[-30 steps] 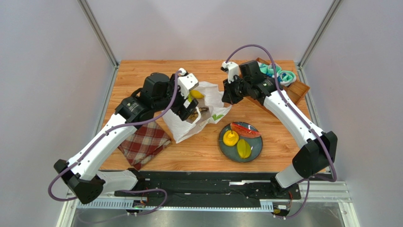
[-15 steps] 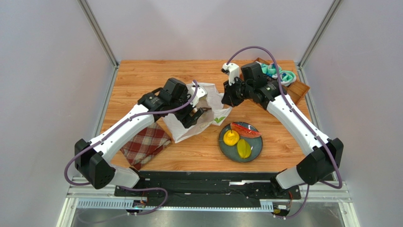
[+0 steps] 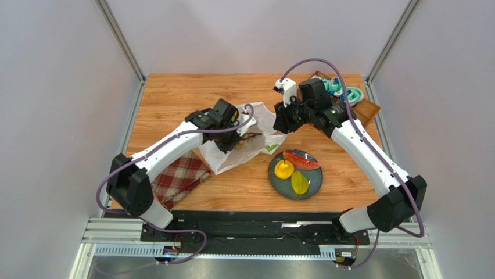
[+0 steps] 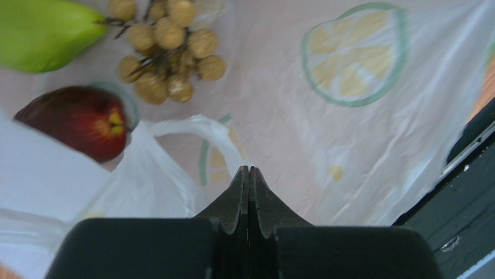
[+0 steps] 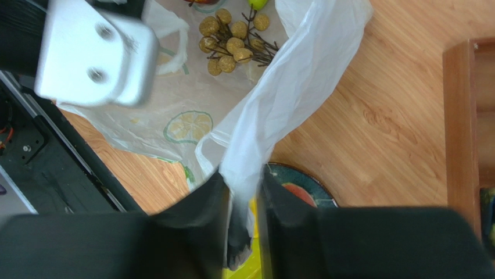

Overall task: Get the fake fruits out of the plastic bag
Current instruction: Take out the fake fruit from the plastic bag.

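while the plastic bag (image 3: 261,131) lies on the counter (image 3: 174,99), three fruits (image 3: 283,170) sit on a plate (image 3: 315,176) at its 4 o'clock. left wrist: left fingers (image 4: 235,200) pressed together inside it, apple (image 4: 75,122) at 10 o'clock. right wrist: right fingers (image 5: 200,203) parted around its edge.

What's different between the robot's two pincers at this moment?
The right pincer is partly open with a fold of the plastic bag between its fingers, while the left pincer is shut with nothing visible between its own. The left pincer points into the bag, near the apple and grape bunch, whereas the right pincer stays outside, at the bag's rim. Both are black and two-fingered.
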`<state>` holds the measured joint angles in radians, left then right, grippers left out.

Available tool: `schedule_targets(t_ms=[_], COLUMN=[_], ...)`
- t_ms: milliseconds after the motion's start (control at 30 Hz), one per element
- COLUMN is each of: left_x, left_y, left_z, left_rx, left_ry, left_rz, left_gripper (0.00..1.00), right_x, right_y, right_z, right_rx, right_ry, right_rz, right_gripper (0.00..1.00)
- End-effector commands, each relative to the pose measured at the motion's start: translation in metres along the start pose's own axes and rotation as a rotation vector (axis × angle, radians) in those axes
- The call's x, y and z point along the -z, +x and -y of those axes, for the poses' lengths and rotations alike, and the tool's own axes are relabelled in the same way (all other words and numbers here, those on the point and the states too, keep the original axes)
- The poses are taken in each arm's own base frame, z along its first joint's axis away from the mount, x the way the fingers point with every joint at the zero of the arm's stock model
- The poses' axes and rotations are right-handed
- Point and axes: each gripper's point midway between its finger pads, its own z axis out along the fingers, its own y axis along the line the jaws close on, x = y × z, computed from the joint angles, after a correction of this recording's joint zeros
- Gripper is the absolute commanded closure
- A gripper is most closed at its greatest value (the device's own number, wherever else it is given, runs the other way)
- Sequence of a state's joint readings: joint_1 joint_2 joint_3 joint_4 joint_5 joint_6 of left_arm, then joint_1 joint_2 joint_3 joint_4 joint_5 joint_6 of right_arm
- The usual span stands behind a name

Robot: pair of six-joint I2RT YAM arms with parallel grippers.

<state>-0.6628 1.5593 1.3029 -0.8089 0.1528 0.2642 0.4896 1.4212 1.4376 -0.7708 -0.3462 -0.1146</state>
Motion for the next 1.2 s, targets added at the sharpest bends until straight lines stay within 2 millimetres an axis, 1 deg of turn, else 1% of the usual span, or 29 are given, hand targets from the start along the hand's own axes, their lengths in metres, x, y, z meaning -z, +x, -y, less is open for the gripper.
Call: schedule_targets(t_ms=[0, 33, 67, 100, 133, 167, 200, 233, 267, 300, 367, 400, 433, 467, 500, 533, 633, 667, 700, 733, 767, 800, 833, 867, 933, 967, 1000, 1067, 1167], left_x=[0.086, 0.098, 0.121, 0.126, 0.131, 0.144, 0.136, 0.137, 0.137, 0.134, 0.136, 0.141, 0.144, 0.149, 0.154, 0.157, 0.168, 0.172, 0.174, 0.178, 0.176, 0.175, 0.174, 0.169, 0.171, 0.170, 0.170, 0.171, 0.174], left_y=[-0.026, -0.024, -0.026, -0.019, -0.017, -0.015, -0.008, -0.006, -0.003, 0.001, 0.000, 0.002, 0.003, 0.003, 0.006, 0.008, 0.024, 0.035, 0.043, 0.050, 0.061, 0.067, 0.071, 0.079, 0.082, 0.083, 0.084, 0.079, 0.071], left_z=[-0.025, -0.029, -0.023, -0.024, -0.021, -0.016, -0.012, -0.010, -0.009, -0.012, -0.014, -0.026, -0.031, -0.033, -0.039, -0.039, -0.033, -0.026, -0.027, -0.025, -0.021, -0.019, -0.016, -0.013, -0.017, -0.019, -0.021, -0.014, 0.000], left_rx=[0.059, 0.097, 0.096, 0.120, 0.134, 0.129, 0.137, 0.166, 0.188, 0.221, 0.303, 0.354, 0.403, 0.422, 0.447, 0.444, 0.462, 0.471, 0.483, 0.485, 0.501, 0.479, 0.463, 0.458, 0.445, 0.444, 0.456, 0.474, 0.450], left_ry=[-0.096, -0.105, -0.106, -0.111, -0.112, -0.125, -0.120, -0.115, -0.126, -0.131, -0.101, -0.128, -0.136, -0.138, -0.153, -0.153, -0.178, -0.182, -0.197, -0.217, -0.218, -0.220, -0.218, -0.214, -0.241, -0.248, -0.250, -0.175, -0.095], left_rz=[0.216, 0.245, 0.311, 0.332, 0.359, 0.409, 0.413, 0.425, 0.433, 0.433, 0.464, 0.480, 0.488, 0.493, 0.497, 0.499, 0.494, 0.480, 0.473, 0.469, 0.435, 0.419, 0.412, 0.387, 0.382, 0.378, 0.370, 0.375, 0.404], left_gripper=[1.00, 1.00, 1.00, 1.00, 1.00, 1.00, 1.00, 1.00, 1.00, 1.00, 1.00, 1.00, 1.00, 1.00, 1.00, 1.00, 1.00, 1.00, 1.00, 1.00, 1.00, 1.00, 1.00, 1.00, 1.00, 1.00, 1.00, 1.00, 1.00], right_x=[0.033, 0.039, 0.054, 0.058, 0.063, 0.069, 0.066, 0.063, 0.057, 0.036, 0.012, -0.011, -0.022, -0.034, -0.053, -0.063, -0.094, -0.102, -0.118, -0.125, -0.141, -0.147, -0.153, -0.166, -0.175, -0.187, -0.193, -0.207, -0.225], right_y=[-0.038, -0.050, -0.078, -0.095, -0.110, -0.128, -0.143, -0.148, -0.151, -0.145, -0.125, -0.104, -0.092, -0.082, -0.065, -0.059, -0.040, -0.038, -0.027, -0.026, -0.017, -0.014, -0.015, -0.010, -0.013, -0.010, -0.009, -0.013, -0.019], right_z=[-0.001, -0.003, -0.014, -0.019, -0.027, -0.047, -0.056, -0.071, -0.092, -0.102, -0.132, -0.139, -0.143, -0.147, -0.143, -0.134, -0.116, -0.115, -0.113, -0.117, -0.118, -0.122, -0.129, -0.130, -0.139, -0.139, -0.141, -0.144, -0.147], right_rx=[0.103, 0.113, 0.142, 0.162, 0.184, 0.220, 0.226, 0.237, 0.250, 0.247, 0.242, 0.226, 0.205, 0.178, 0.120, 0.050, -0.027, -0.058, -0.079, -0.102, -0.134, -0.144, -0.143, -0.168, -0.186, -0.201, -0.228, -0.249, -0.249], right_ry=[0.047, 0.043, 0.028, 0.024, 0.020, -0.013, -0.037, -0.089, -0.148, -0.183, -0.292, -0.331, -0.341, -0.341, -0.329, -0.273, -0.182, -0.179, -0.176, -0.196, -0.206, -0.221, -0.241, -0.239, -0.268, -0.261, -0.253, -0.245, -0.213], right_rz=[0.097, 0.127, 0.203, 0.252, 0.297, 0.352, 0.395, 0.409, 0.414, 0.373, 0.288, 0.195, 0.145, 0.099, 0.023, -0.011, -0.069, -0.082, -0.124, -0.138, -0.172, -0.181, -0.181, -0.197, -0.190, -0.197, -0.201, -0.187, -0.163], right_gripper=[0.56, 0.52, 0.44, 0.40, 0.32, 0.29, 0.27, 0.26, 0.27, 0.29, 0.39, 0.43, 0.50, 0.53, 0.58, 0.66, 0.74, 0.74, 0.75, 0.74, 0.73, 0.70, 0.57, 0.50, 0.34, 0.31, 0.27, 0.21, 0.18])
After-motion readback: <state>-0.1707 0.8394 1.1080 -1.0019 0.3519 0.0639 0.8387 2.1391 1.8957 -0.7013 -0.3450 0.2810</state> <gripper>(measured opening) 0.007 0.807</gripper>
